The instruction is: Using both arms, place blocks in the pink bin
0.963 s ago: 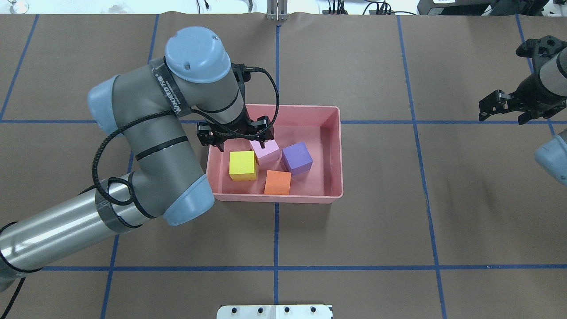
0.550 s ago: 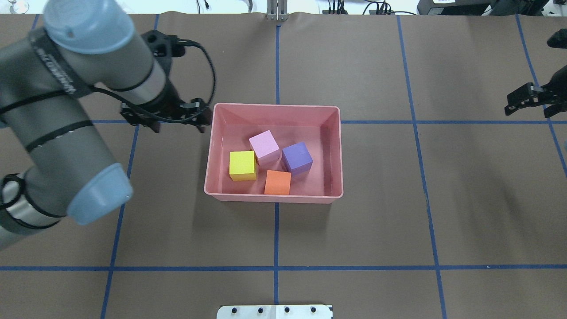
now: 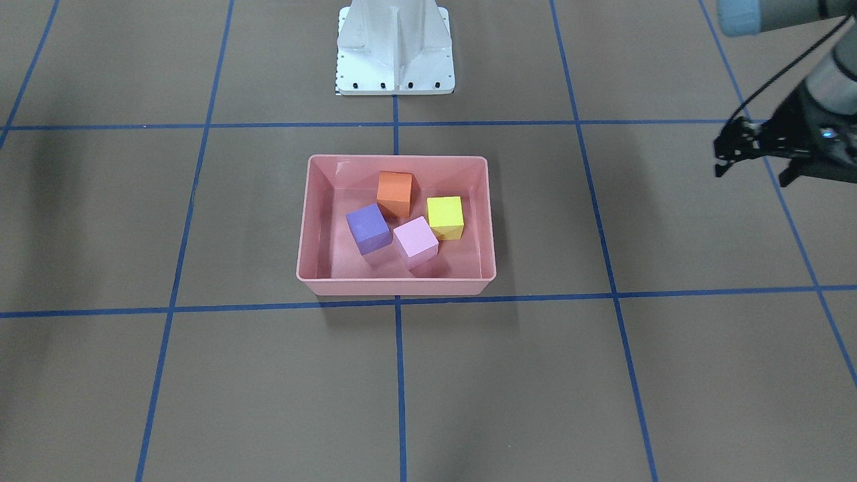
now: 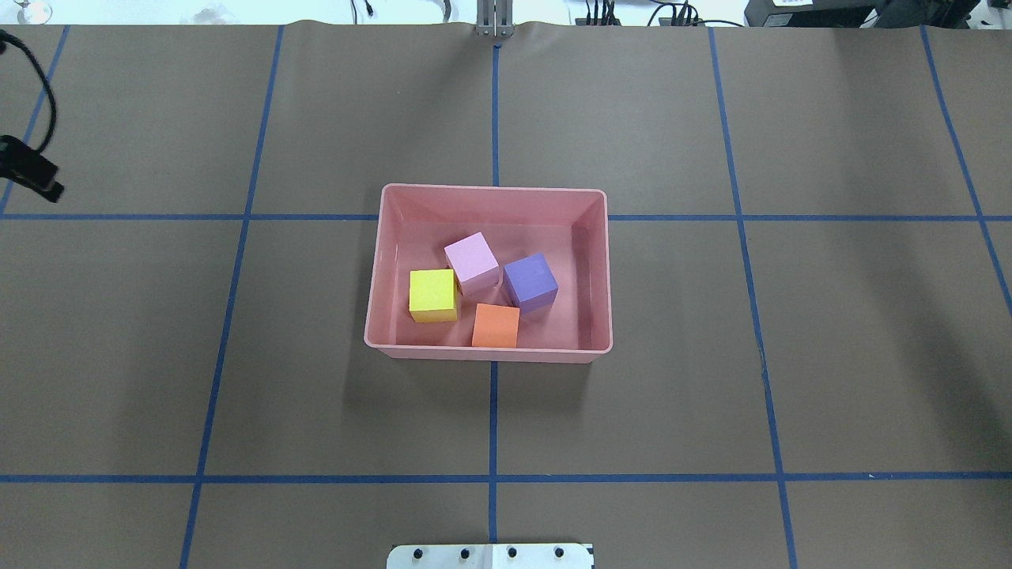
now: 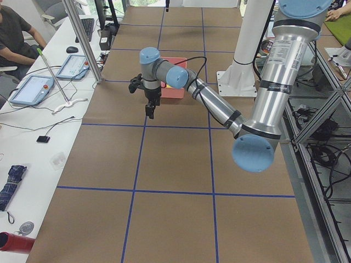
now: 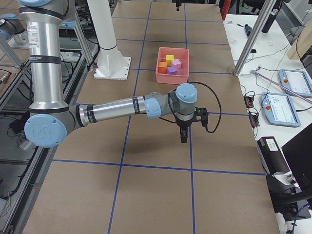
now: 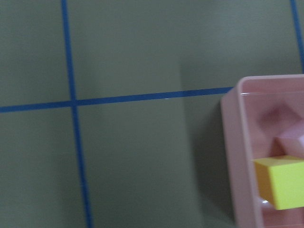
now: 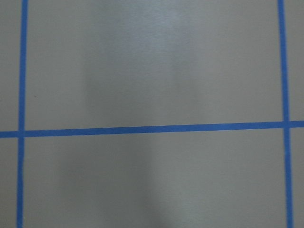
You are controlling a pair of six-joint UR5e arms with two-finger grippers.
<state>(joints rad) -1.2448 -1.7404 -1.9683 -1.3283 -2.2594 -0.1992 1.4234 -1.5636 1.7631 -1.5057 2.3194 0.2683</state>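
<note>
The pink bin [image 4: 490, 190] sits at the table's middle and holds all four blocks: yellow [image 4: 432, 294], pale pink [image 4: 472, 262], purple [image 4: 530, 280] and orange [image 4: 496, 325]. The front-facing view shows the same bin [image 3: 395, 286]. My left gripper [image 3: 750, 175] hangs open and empty far to the bin's left, and only its tip shows at the overhead view's left edge [image 4: 35, 175]. The left wrist view shows the bin's wall [image 7: 232, 152] and the yellow block [image 7: 282, 180]. My right gripper [image 6: 184, 132] shows only in the exterior right view, over bare table away from the bin; it is open.
The white pedestal base [image 3: 395, 47] stands on the robot's side of the bin. Blue tape lines cross the brown table. Metal posts [image 6: 253, 39] and a desk with tablets [image 6: 287, 102] line the operators' side.
My left gripper has drawn back from over the bin to the far left edge of the overhead view. My right gripper has left that view on the right. The blocks have not moved.
</note>
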